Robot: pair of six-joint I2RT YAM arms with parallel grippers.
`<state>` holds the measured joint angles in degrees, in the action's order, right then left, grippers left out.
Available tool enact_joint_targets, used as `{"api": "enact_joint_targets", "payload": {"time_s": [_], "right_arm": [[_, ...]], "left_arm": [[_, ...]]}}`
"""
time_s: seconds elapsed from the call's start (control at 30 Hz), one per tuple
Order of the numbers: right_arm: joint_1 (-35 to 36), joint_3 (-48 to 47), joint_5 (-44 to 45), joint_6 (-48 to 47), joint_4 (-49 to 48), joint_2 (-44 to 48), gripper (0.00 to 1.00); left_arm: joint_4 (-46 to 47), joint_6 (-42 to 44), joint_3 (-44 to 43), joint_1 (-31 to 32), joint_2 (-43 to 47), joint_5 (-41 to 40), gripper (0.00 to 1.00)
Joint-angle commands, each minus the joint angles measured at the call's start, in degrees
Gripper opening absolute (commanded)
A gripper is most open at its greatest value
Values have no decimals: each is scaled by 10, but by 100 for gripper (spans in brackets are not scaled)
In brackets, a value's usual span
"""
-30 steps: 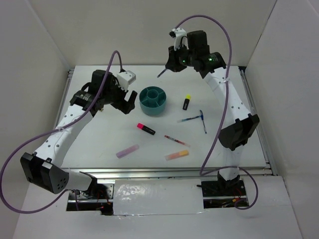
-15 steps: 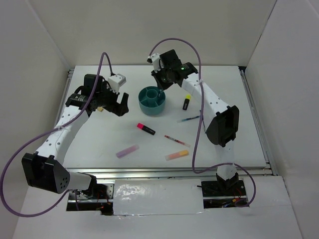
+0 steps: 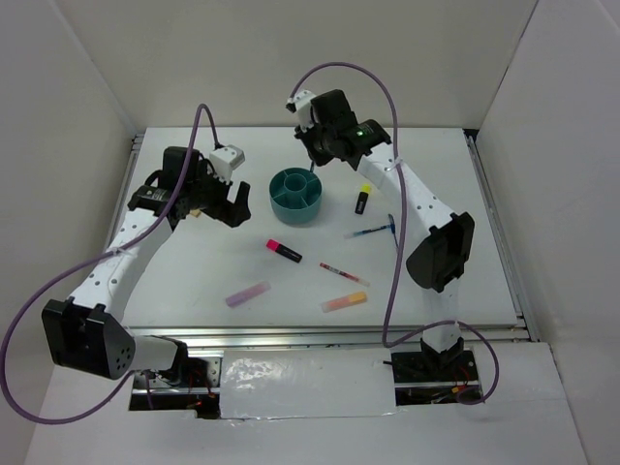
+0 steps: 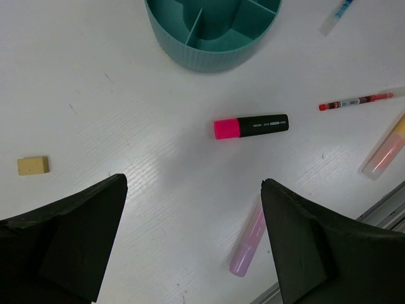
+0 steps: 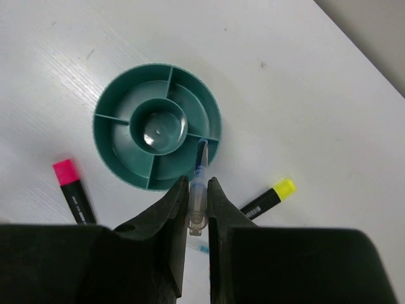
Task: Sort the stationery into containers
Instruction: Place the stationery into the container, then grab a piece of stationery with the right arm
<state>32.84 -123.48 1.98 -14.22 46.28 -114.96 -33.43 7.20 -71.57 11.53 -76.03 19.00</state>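
Holding a thin blue pen (image 5: 200, 171) pinched between its nearly closed fingers, the right pincer (image 5: 197, 190) hangs over the round teal organizer (image 5: 114, 136), with the pen's tip aimed down at the outer ring of compartments. Every smooth plastic well looks empty, so by my judgement sorting has barely begun. The left pincer (image 4: 193, 190) gapes wide and grips nothing. Ahead of it lie the stubby black pink-capped highlighter (image 4: 251, 126) and a slim red pen (image 4: 354, 101). A translucent lilac stick (image 4: 247, 250) sits close by one finger, and a small tan eraser (image 4: 33, 165) block lies off the other. All are unsorted on the matte white table (image 4: 126, 95).
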Motion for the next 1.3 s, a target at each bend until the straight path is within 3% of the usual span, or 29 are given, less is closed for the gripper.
{"api": "enact_joint_targets", "payload": {"time_s": [0.0,0.47,0.6,0.83,0.93,1.03,1.1,1.27], "right_arm": [[21,-22,-17,-6,-18,20,0],[44,-20,-35,-7,-18,-26,2],[41,-6,-44,-5,-22,-37,30],[29,-13,-84,17,-19,-41,59],[8,-12,-126,36,3,-18,60],[-27,42,-168,34,20,60,52],[-40,112,-171,17,35,99,46],[-38,278,-155,-52,89,191,42]], "left_arm": [[33,-12,-5,-5,-10,-3,99],[50,-27,-4,-6,-39,0,99],[61,-22,2,-6,-33,14,99],[117,4,35,2,-15,105,88],[130,6,44,23,-9,101,84],[136,-1,41,30,-11,101,82],[144,-9,43,28,-10,100,81],[145,-17,49,23,-13,111,82]]}}
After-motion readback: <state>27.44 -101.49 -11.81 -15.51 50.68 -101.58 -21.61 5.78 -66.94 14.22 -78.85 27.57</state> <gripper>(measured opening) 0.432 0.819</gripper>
